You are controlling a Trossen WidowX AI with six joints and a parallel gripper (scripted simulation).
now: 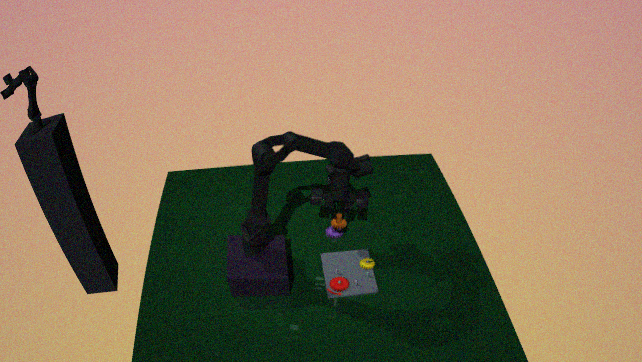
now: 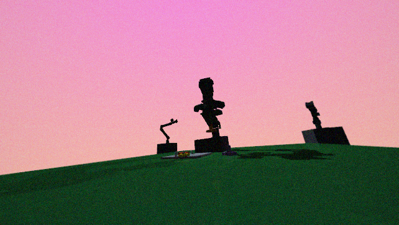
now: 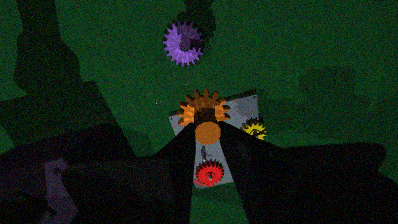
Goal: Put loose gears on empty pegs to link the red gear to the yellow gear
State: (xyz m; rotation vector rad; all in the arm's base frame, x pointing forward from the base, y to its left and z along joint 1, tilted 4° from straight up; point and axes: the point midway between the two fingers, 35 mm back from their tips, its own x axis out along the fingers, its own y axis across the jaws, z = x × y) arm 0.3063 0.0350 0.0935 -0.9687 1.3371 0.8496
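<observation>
My gripper is shut on the handle of an orange gear and holds it in the air above the table, short of the board's back edge. A purple gear stands on the table behind the board. The grey board bears the red gear near its front left and the yellow gear at its right edge. Empty pegs show at the board's middle left, front and right.
The arm's dark base block stands left of the board. A second arm on a tall dark block is off to the far left in the top view. A further arm on a block shows at right in the exterior view.
</observation>
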